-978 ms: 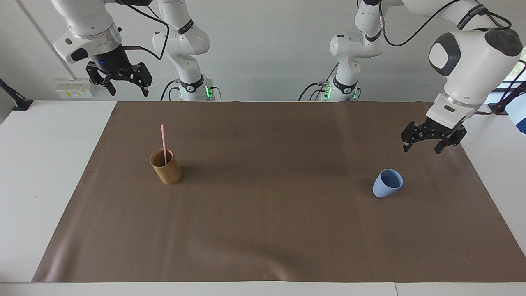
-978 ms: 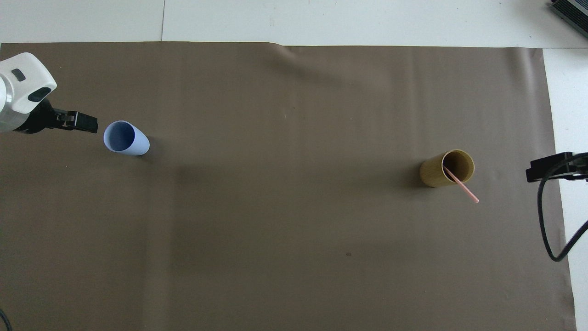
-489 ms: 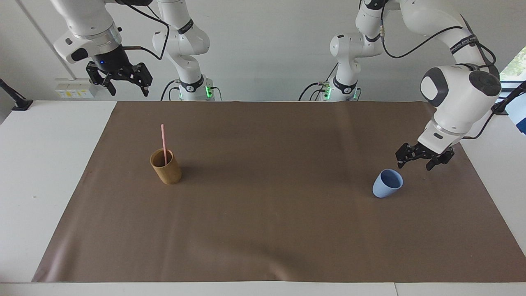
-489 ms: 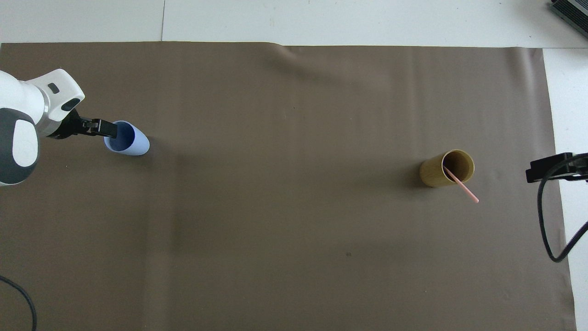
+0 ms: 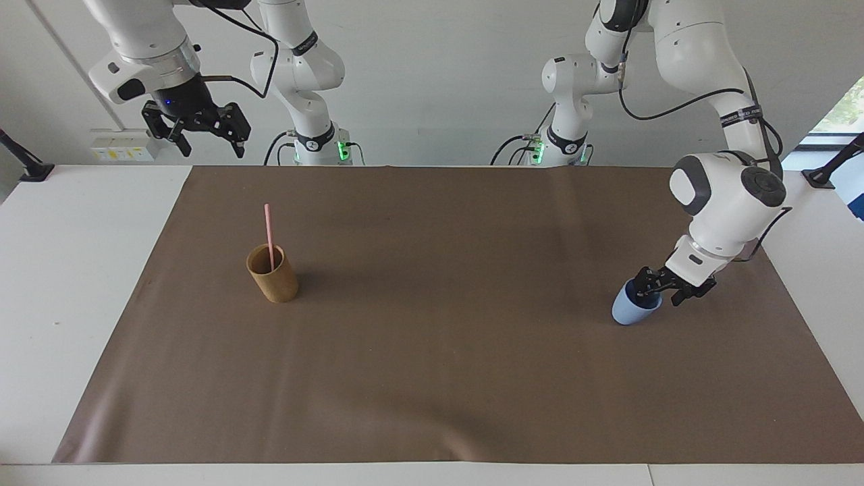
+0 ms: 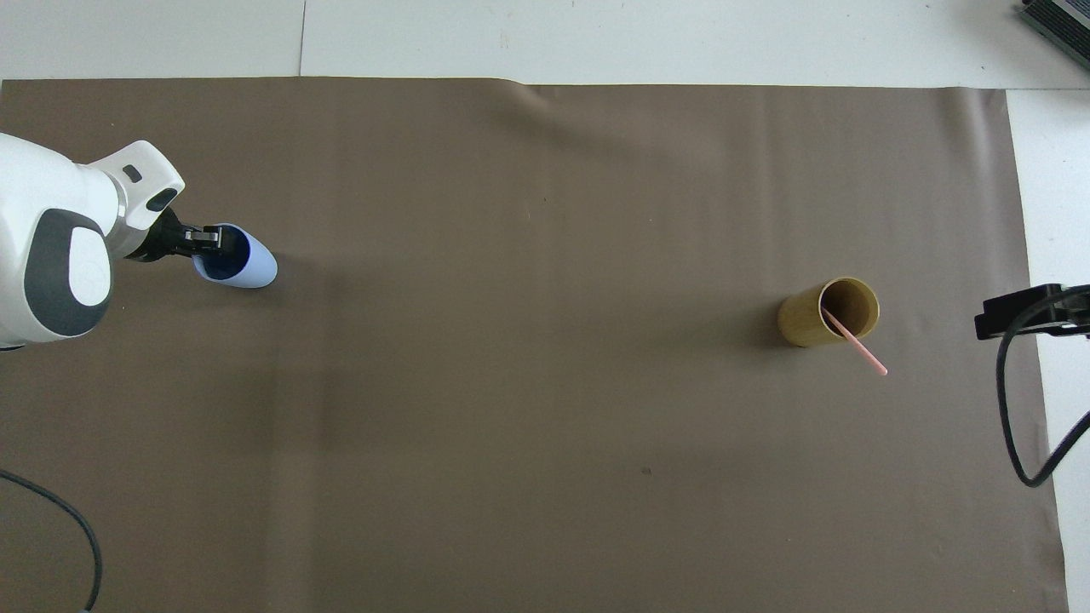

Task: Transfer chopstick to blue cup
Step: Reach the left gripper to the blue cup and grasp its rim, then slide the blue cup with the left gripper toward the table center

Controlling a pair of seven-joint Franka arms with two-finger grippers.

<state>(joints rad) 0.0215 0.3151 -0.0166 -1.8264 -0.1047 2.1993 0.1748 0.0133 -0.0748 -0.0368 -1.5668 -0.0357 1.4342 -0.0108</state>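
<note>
Left gripper [image 5: 658,292] is down at the rim of the blue cup [image 5: 631,310], at the left arm's end of the table [image 5: 81,283]. One of its fingers [image 6: 207,249] looks to sit inside the mouth, the other outside the wall on the side toward the table's edge. The fingers straddle the rim, but I cannot tell whether they already pinch it. The fingertips are small and dark against the cup's shaded inside, and in the overhead view the wrist covers most of the gripper body. The cup stands on the brown mat [image 5: 445,351], and it is unclear if its base is still flat.

The chopstick [image 5: 268,233] stands in the tan cup [image 5: 273,275], at the right arm's end of the table and well apart from the blue cup. Its upper part rises above the rim, leaning slightly toward the robots. The lower part is hidden inside the tan cup, so where its foot rests cannot be seen.

Right gripper [image 5: 206,138] waits high up near the mat's corner at its own end of the table, nothing between its fingers, which are spread apart. In the overhead view only a dark piece of it shows at the frame's edge, cut off, with a cable looping below.
</note>
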